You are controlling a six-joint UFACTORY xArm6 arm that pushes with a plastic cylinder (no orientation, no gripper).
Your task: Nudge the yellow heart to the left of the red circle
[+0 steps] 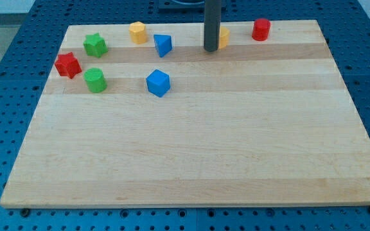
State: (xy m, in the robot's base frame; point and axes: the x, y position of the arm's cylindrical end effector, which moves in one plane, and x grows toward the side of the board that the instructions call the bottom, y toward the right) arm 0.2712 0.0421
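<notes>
While my tip rests on the pale wooden desk at its far edge, it stands just left of the yellow heart block, partly hiding it. Right of the heart, apart, sits the red circle block. No pincer exists here.

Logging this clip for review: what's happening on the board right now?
My tip sits near the view's top, right against the left side of the yellow heart, which it partly hides. The red circle stands just to the heart's right, a small gap between them. The other blocks cluster at the upper left, untouched.
</notes>
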